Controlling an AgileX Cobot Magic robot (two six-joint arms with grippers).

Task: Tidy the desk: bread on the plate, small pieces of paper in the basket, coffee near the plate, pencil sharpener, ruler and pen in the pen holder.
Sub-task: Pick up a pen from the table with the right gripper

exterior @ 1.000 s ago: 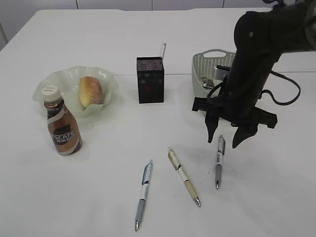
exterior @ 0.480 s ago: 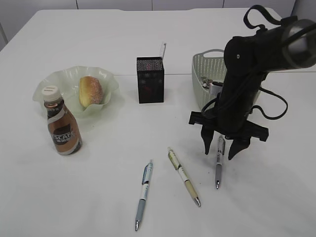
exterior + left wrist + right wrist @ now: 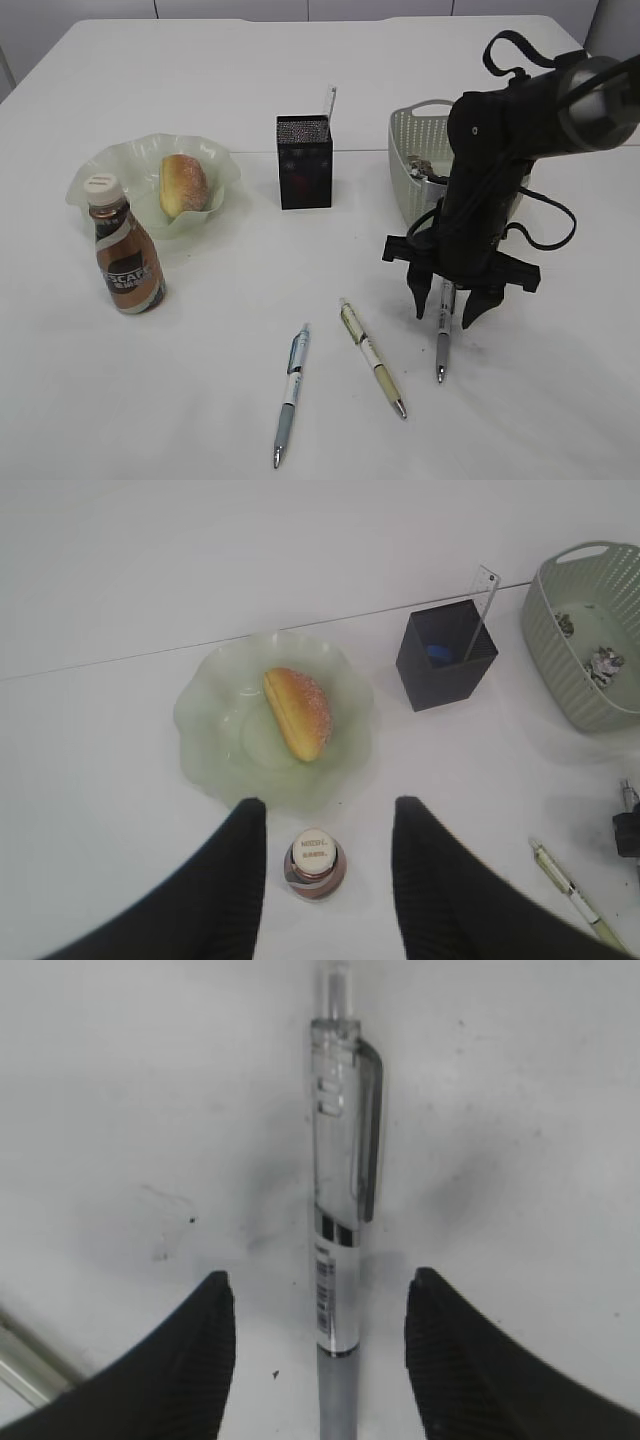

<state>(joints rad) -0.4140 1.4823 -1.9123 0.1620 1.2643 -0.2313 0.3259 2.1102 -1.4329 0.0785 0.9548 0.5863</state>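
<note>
White and matte, the counter (image 3: pixel 200 400) fills the exterior view. At far left sits a pale green, wavy-edged translucent plate (image 3: pixel 100 175) holding a golden bread roll (image 3: pixel 183 186). Just in front of the plate's near-left edge stands a brown coffee bottle with a white cap (image 3: pixel 127 258), upright. In the left wrist view the left tool (image 3: pixel 325 870) hangs high above that bottle, its two black fingers (image 3: pixel 225 890) apart with nothing between them; the cap shows in the gap far below.

Toward the middle stands a black square pen holder (image 3: pixel 304 161) with a clear ruler (image 3: pixel 329 101) leaning up out of its right rear corner; in the left wrist view something blue lies inside, too small to identify. In front, on bare counter, lie a silver-and-white pen with a grey grip (image 3: pixel 290 394) and, just right of it, a cream-coloured pen (image 3: pixel 372 357), both slanted and apart from each other.

Further right a grey-barrelled pen with a clear clip (image 3: pixel 441 345) lies nearly lengthwise toward the camera. The right tool (image 3: pixel 449 309) is lowered over its upper end, fingers (image 3: pixel 200 1360) spread on either side of the barrel and, in the right wrist view, not touching it. Behind the black arm sits a pale grey-green ribbed basket (image 3: pixel 410 140) with crumpled paper scraps (image 3: pixel 604 661) inside.
</note>
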